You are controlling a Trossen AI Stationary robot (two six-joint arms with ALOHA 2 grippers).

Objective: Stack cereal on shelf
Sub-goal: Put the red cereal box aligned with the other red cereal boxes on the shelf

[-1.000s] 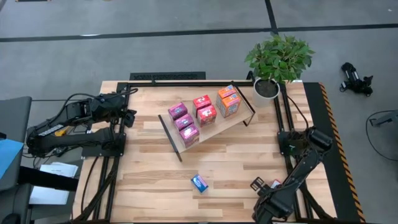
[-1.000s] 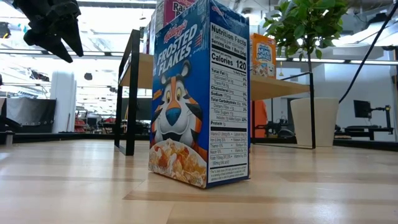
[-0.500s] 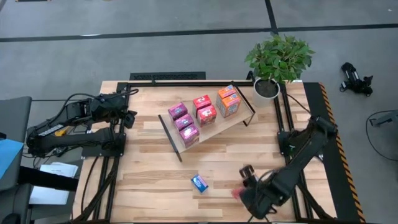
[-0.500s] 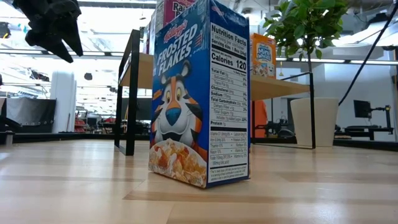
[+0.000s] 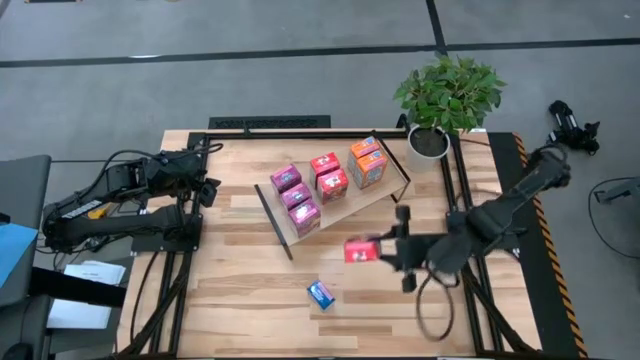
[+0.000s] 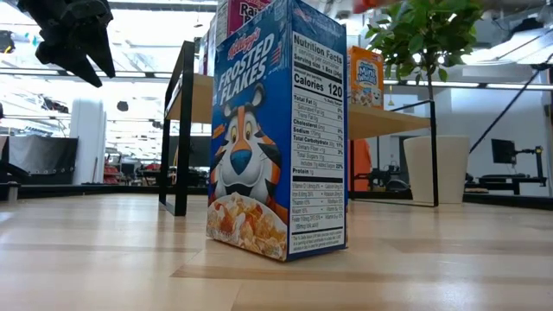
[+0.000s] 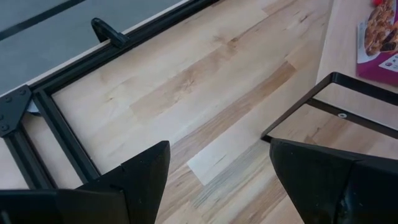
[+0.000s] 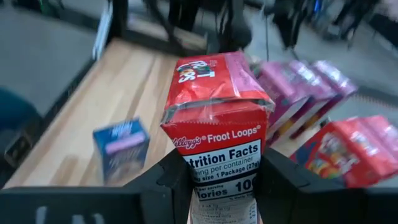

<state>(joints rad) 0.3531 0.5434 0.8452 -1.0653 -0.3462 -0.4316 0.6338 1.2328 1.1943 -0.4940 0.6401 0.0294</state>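
Note:
My right gripper [image 5: 378, 250] is shut on a red Froot Loops box [image 5: 358, 250] above the table, near of the shelf's right half. The shelf [image 5: 352, 205], a tilted light-wood board with black end brackets, holds several pink, red and orange boxes [image 5: 330, 182]. A blue Frosted Flakes box [image 5: 320, 293] stands on its base on the table, near of the shelf; it fills the low view [image 6: 276, 138]. My left gripper [image 5: 207, 186] hangs open and empty at the table's left, also seen in the low view [image 6: 78, 47]. My right gripper pinches the red box's two opposite sides [image 8: 186, 171] between its two fingers [image 8: 163, 186], at the end nearest the wrist. The fingers lie about level and come from the table's right. The box sticks out past the fingers toward the left, lifted clear of the table.
A potted plant [image 5: 445, 95] stands at the far right corner beside the shelf's right bracket [image 5: 402, 180]. Black frame rails [image 5: 270, 130] run along the table's edges. Bare wood lies between the blue box and the shelf.
My right gripper has swung from the table's near right corner up and toward the far and left, carrying the red box. The box now hangs clear above the table, near of the shelf. My left arm has kept still.

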